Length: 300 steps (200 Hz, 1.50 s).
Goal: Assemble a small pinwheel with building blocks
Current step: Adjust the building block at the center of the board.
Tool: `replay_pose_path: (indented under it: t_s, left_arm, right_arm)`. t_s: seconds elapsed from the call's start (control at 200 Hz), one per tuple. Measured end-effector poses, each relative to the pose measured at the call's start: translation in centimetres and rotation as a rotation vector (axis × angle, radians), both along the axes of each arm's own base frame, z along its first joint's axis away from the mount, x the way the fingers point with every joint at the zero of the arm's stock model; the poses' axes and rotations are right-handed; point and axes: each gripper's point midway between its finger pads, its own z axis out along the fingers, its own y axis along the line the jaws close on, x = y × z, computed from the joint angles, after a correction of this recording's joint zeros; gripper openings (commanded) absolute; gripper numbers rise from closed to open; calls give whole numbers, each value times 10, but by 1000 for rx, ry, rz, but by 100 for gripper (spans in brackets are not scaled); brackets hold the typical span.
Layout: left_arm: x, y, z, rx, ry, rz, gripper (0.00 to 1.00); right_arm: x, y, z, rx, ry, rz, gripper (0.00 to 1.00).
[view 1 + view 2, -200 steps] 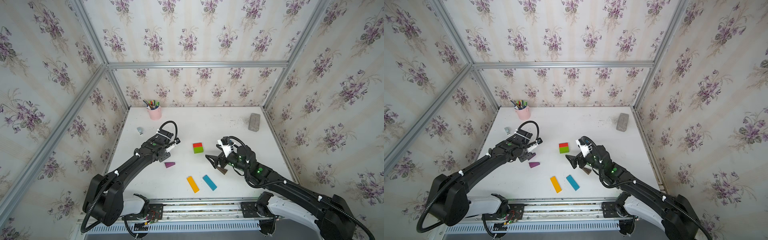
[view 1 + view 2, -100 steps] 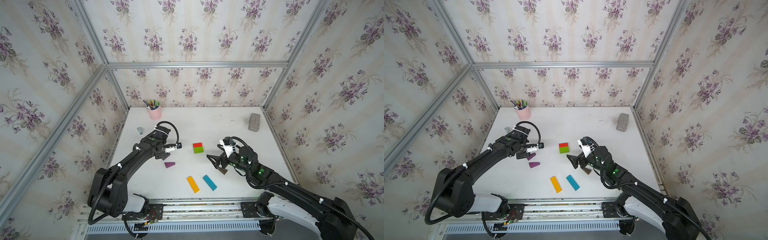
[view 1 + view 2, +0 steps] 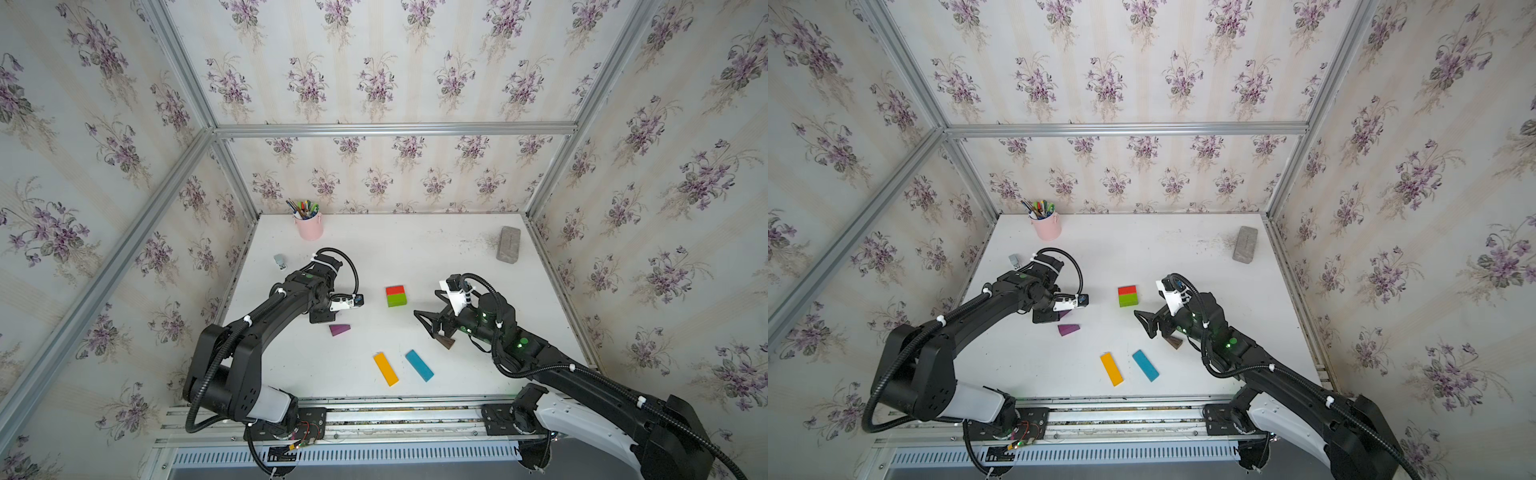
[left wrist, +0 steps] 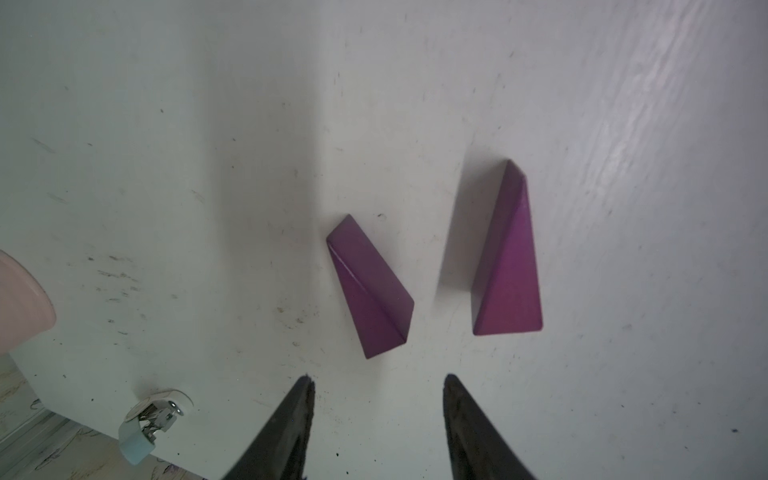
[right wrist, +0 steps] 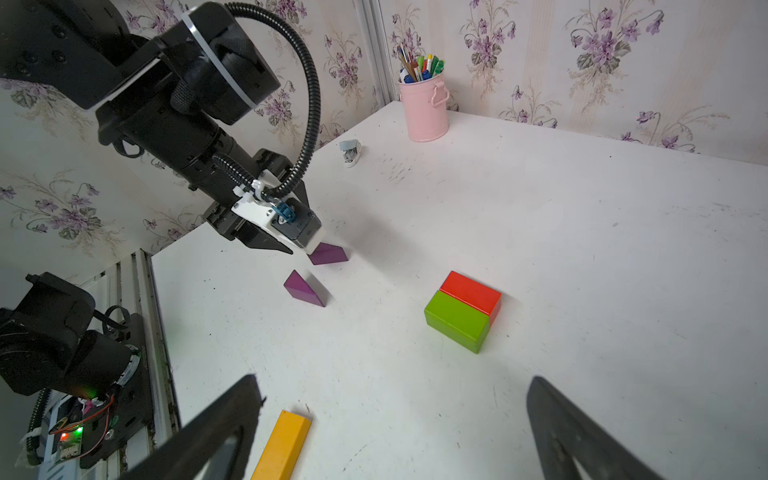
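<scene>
My left gripper [image 4: 378, 378] is open with nothing between its fingers, pointing down at two purple wedges [image 4: 370, 291] [image 4: 509, 266] that lie just past its tips. In both top views one purple wedge [image 3: 340, 329] [image 3: 1069, 329] shows beside the left gripper [image 3: 322, 319]. Red and green bricks [image 3: 395, 296] sit joined at mid-table. A yellow bar [image 3: 385, 368] and a blue bar [image 3: 419, 365] lie apart near the front. My right gripper [image 3: 428, 323] [image 5: 394, 378] is wide open and empty above the table, with a dark-brown wedge [image 3: 446, 343] under it.
A pink pen cup [image 3: 308, 226] stands at the back left, and a small grey-white clip-like item [image 3: 280, 262] lies near the left wall. A large rough grey brick [image 3: 508, 244] lies at the back right. Walls enclose three sides of the table.
My left wrist has turned and shifted slightly towards the front over the purple wedges, and its jaws have narrowed a little. The right arm has barely moved.
</scene>
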Motion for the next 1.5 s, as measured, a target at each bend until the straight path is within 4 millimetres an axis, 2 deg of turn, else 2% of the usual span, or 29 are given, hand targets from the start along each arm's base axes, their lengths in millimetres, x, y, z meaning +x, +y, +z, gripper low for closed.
replay_pose_path:
  t_s: [0.1, 0.435, 1.139, 1.499]
  left_arm:
    - [5, -2, -5, 4, 9, 0, 50]
    - [4, 0, -17, 26, 39, 2, 50]
    - [4, 6, -36, 46, 94, 18, 46]
    - [7, 4, -39, 44, 98, 21, 44]
  right_arm:
    - [0, 0, -1, -1, 1, -1, 100]
    - [2, 0, -7, -9, 20, -3, 100]
    - [4, -2, -7, -8, 21, -7, 100]
    - [5, -3, -8, -7, 28, -10, 100]
